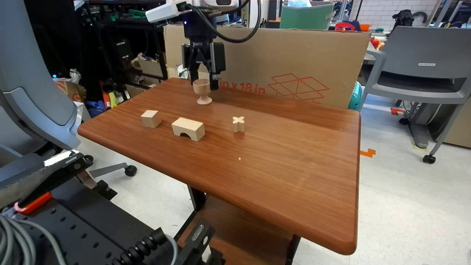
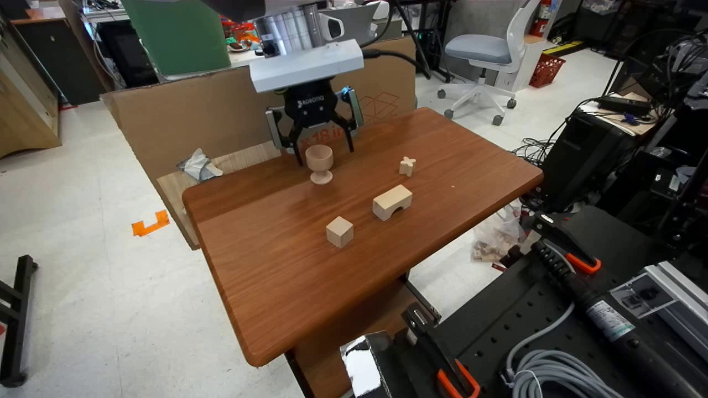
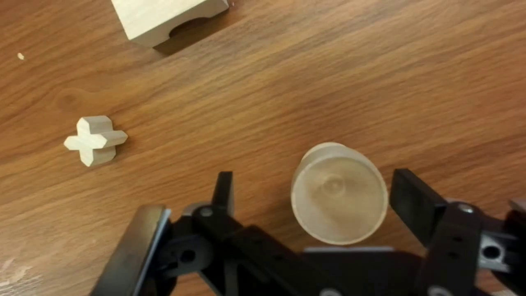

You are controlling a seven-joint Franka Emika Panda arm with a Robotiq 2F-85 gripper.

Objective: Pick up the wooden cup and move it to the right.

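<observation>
Inspector: Gripper [image 3: 314,187]?
Assessor: Spread. In the wrist view its fingers [image 3: 413,203] stand at nine and three o'clock of the wooden cup [image 3: 341,201]; contact cannot be confirmed.
Inspector: Cup?
Assessor: Upright on the table [image 1: 287,158]; in an exterior view, arched block [image 1: 188,126] toward seven.

Black Robotiq-lettered gripper [image 2: 326,155], white casing [image 2: 307,65], looping black cable [image 1: 237,40]

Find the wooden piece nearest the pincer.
The wooden cup, the only round, stemmed one. In the wrist view it alone shows in the gap of the open pincer; the cross-shaped piece, arched block and cube stand farther off.
</observation>
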